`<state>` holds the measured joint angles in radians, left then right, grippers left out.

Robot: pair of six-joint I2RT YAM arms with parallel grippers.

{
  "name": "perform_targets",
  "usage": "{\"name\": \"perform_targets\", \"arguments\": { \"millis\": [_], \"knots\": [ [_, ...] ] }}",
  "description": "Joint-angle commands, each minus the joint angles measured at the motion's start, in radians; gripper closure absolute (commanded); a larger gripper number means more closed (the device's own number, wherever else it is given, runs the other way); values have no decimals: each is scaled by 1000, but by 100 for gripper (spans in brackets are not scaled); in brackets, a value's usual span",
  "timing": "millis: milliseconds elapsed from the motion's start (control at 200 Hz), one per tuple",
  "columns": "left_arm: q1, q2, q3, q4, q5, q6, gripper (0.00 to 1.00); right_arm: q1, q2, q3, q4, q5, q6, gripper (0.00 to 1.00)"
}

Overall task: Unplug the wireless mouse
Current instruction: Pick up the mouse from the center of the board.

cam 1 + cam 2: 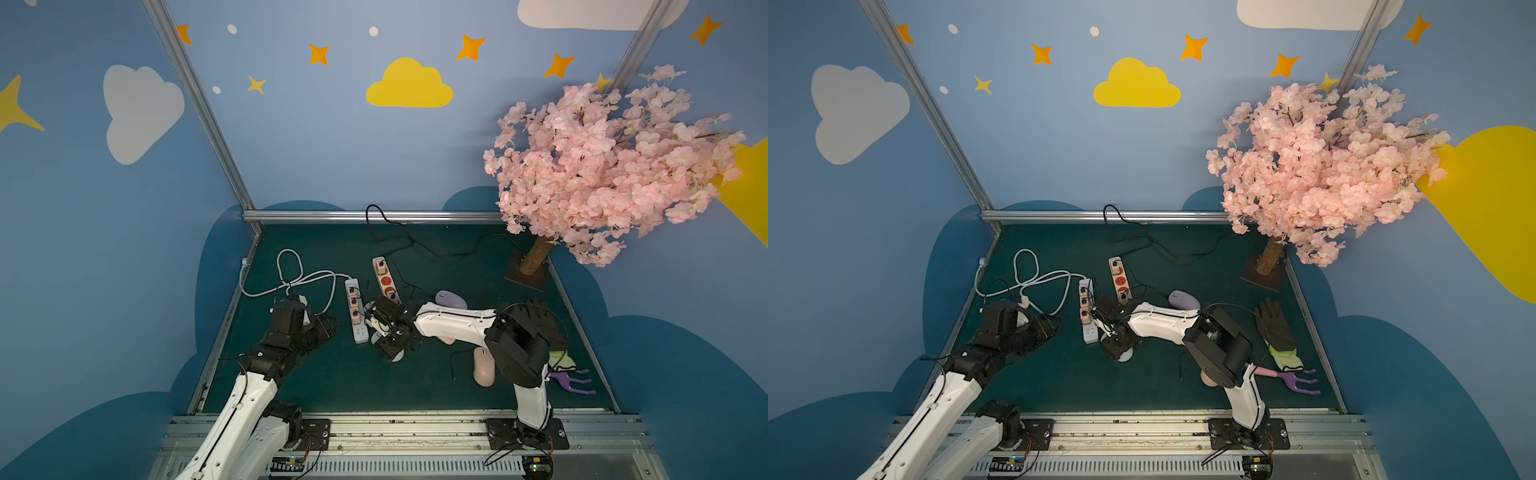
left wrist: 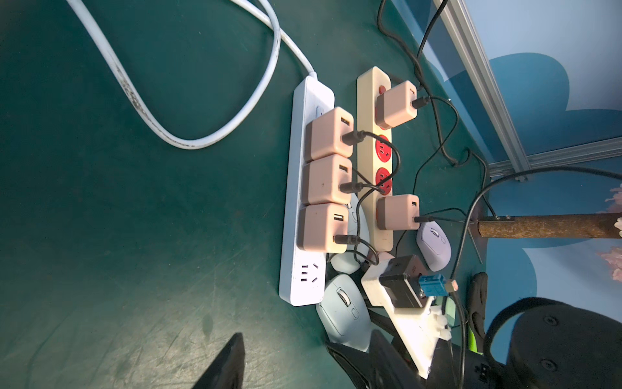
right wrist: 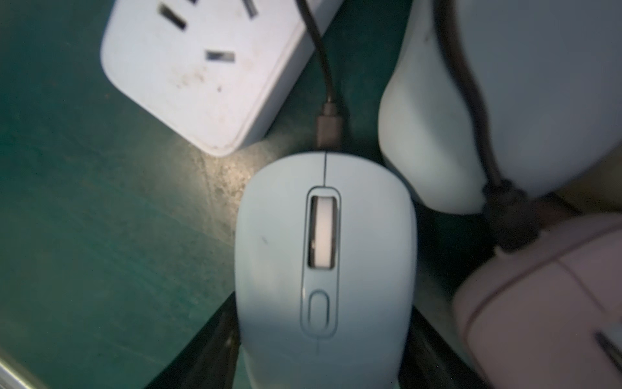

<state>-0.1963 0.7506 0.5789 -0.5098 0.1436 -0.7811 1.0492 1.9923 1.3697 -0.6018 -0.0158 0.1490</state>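
— Where is it, from up top?
— The blue mouse (image 1: 397,357) lies on the tabletop (image 1: 332,382) by the end of the white power strip (image 1: 360,336), under the right gripper (image 1: 388,345). The left gripper (image 1: 325,328) hangs open and empty.
— And the left wrist view?
— Pink chargers (image 2: 324,183) crowd the strip.
— The right wrist view?
— Jaws stand either side of the mouse; I can't tell if they squeeze. I'd hold it still and pull the black plug (image 3: 328,126) straight out. A white mouse (image 3: 430,151) and pink mouse (image 3: 538,303) sit just beside.
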Motion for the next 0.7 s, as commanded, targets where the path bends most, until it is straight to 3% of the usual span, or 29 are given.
{"name": "perform_targets", "arguments": {
  "millis": [0, 240, 456, 696],
  "knots": [
    [6, -4, -12, -9, 16, 17, 42, 6, 25, 14, -7, 18, -3, 39],
    [6, -4, -22, 8, 36, 15, 42, 28, -77, -51, 32, 28, -7, 52],
    [-8, 50, -65, 150, 190, -21, 41, 42, -242, -169, 96, 47, 10, 67],
    [-84, 9, -55, 190, 171, -38, 36, 53, -360, -294, 176, 53, -3, 78]
  ]
}}
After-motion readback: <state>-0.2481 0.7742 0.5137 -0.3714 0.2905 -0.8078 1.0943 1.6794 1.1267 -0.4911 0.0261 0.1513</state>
